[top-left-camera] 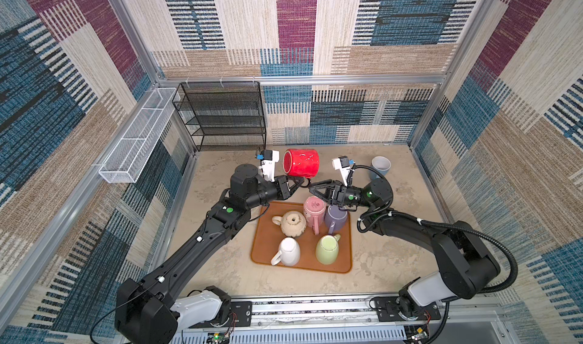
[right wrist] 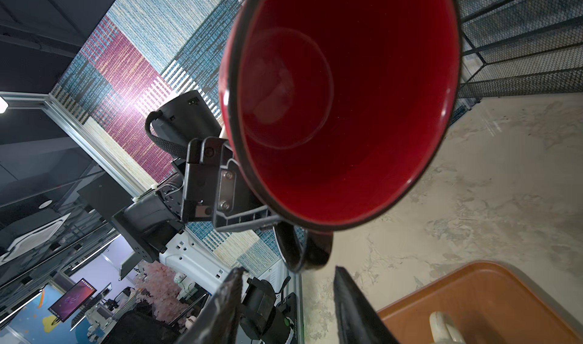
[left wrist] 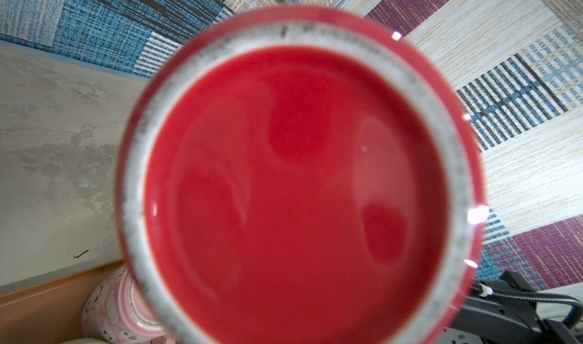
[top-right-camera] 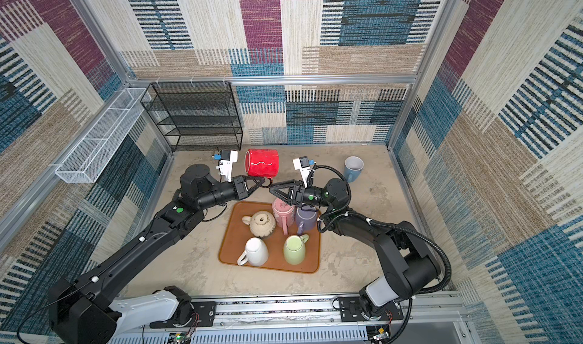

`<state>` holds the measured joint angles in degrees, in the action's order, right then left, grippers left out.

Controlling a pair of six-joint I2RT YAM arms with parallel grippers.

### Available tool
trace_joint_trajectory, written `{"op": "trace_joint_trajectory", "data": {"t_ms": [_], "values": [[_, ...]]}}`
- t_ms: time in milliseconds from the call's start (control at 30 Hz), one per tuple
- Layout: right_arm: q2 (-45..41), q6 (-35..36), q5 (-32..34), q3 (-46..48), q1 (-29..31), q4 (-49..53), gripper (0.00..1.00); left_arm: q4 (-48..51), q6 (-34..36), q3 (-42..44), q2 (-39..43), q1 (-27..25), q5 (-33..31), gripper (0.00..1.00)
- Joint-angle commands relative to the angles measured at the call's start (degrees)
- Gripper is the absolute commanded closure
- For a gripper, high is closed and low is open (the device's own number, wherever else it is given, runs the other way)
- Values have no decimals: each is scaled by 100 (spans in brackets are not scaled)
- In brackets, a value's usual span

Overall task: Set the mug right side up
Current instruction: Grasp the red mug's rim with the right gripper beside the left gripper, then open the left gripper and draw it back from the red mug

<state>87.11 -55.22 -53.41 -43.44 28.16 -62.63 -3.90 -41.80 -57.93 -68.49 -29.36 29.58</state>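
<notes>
L claw point(top-left-camera: 299, 181) pinches red mug point(top-left-camera: 301, 163); R claw point(top-left-camera: 314, 190) agape, empty; 5 mugs point(top-left-camera: 288, 251) on tray point(top-left-camera: 268, 232).

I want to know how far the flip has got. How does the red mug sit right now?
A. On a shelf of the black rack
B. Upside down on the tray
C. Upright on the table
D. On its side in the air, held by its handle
D: the red mug lies sideways clear of the table, with the left gripper shut on its handle. One wrist view faces its base, the other its open mouth.
</notes>
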Motion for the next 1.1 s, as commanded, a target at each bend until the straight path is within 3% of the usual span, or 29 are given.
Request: {"op": "trace_joint_trajectory", "data": {"t_ms": [0, 1067], "values": [[69, -168, 6, -129, 5, -276, 54, -625, -142, -9, 17, 1, 167, 100], [596, -780, 190, -700, 49, -801, 79, -1055, -287, 256, -21, -4, 311, 100]]}}
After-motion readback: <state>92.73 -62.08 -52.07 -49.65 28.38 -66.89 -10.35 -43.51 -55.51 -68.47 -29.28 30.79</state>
